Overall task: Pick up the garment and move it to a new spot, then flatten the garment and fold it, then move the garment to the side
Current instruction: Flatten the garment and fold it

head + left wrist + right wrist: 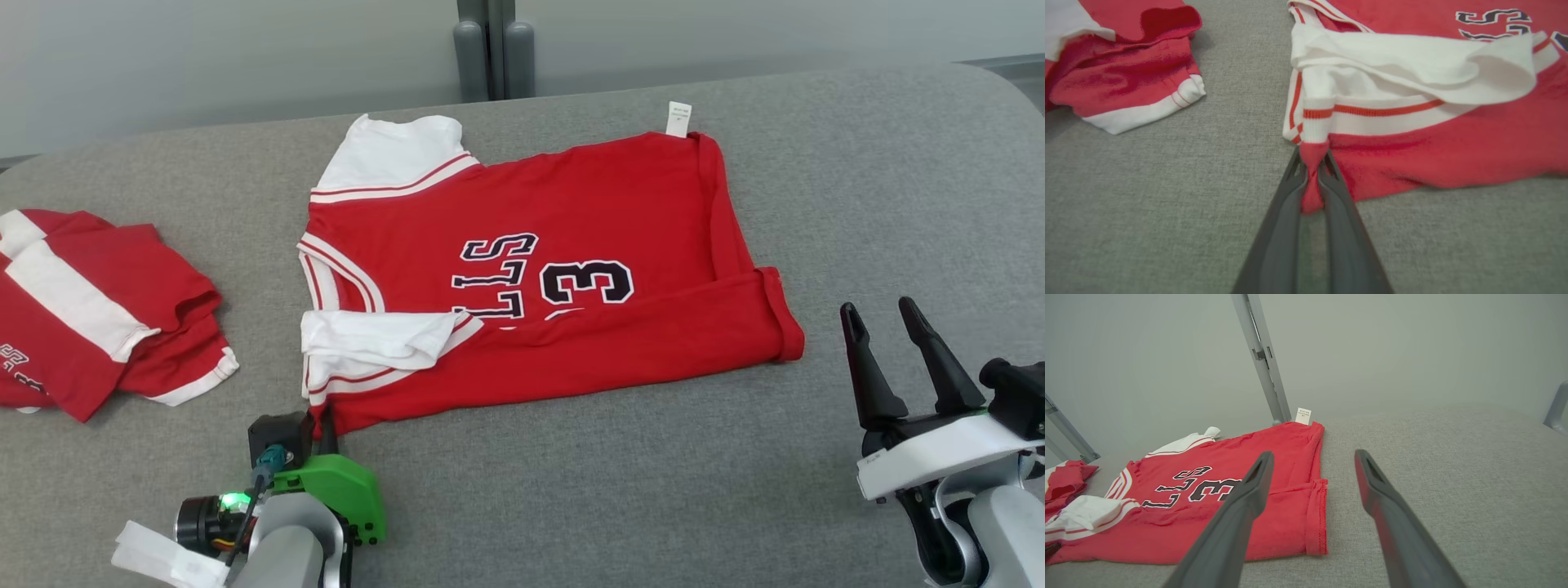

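The garment [571, 253] is a red jersey with white sleeves and black lettering, lying partly folded on the grey table, its near long edge turned over. In the left wrist view the garment [1453, 134] has its near shoulder corner pinched between my two dark fingers. My left gripper [1312, 163] is shut on that red corner; in the head view the left gripper [320, 425] sits at the jersey's near-left corner. My right gripper [883, 314] hangs open above the table, right of the jersey's hem. The right gripper [1310, 457] holds nothing, and the garment [1274, 457] lies to its left.
A second red and white garment [90, 310] lies crumpled at the table's left; the same crumpled garment [1126, 69] appears in the left wrist view. The grey padded table [898, 180] ends at a wall with a grey post [492, 49] behind.
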Robot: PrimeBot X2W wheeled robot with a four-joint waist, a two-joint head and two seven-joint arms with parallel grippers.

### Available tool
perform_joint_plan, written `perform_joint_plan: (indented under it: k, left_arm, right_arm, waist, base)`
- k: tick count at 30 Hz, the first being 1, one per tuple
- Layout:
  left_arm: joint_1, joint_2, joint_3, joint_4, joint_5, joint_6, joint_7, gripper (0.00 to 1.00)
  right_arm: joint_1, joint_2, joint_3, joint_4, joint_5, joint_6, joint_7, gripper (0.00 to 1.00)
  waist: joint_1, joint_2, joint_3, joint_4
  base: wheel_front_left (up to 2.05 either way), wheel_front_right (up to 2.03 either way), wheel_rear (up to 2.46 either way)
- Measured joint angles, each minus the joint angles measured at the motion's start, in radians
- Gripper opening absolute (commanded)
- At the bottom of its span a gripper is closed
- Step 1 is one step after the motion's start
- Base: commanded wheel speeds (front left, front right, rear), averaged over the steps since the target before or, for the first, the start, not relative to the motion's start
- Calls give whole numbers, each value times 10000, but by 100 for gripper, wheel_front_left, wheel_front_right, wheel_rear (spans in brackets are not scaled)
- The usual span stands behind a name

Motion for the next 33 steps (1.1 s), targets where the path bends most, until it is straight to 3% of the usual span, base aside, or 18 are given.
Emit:
perform_joint_plan:
  k: [13,19,26,27,28,33]
  left_arm:
    - [280,29,-1011,-2876,174,21,10,0]
    - [412,23,-1208,-3110,192,44,12,0]
    - [472,25,-1204,-3147,255,17,10,0]
    - [483,25,-1214,-3135,255,-2,10,0]
    - [492,25,-1237,-3101,255,-6,10,0]
    - [500,27,-1358,-2846,244,-111,12,0]
  right_arm:
    - [-1587,401,123,4247,1202,0,775,100]
    - [-2231,466,263,5827,1212,0,895,100]
    - [-2755,600,782,6732,1133,-2,834,100]
    - [-2800,604,859,6805,1137,-2,834,37]
    - [-2863,594,951,6870,1137,-2,802,0]
    - [-2953,422,1131,7194,1047,13,527,0]
  waist:
    - [0,0,205,1223]
    - [0,0,268,1776]
    - [0,0,231,1886]
    - [0,0,224,1869]
    - [0,0,216,1842]
    - [0,0,127,1686]
  base:
    - [0,0,0]
    - [0,0,0]
    - [0,0,0]
    - [0,0,0]
    - [0,0,0]
    - [0,0,0]
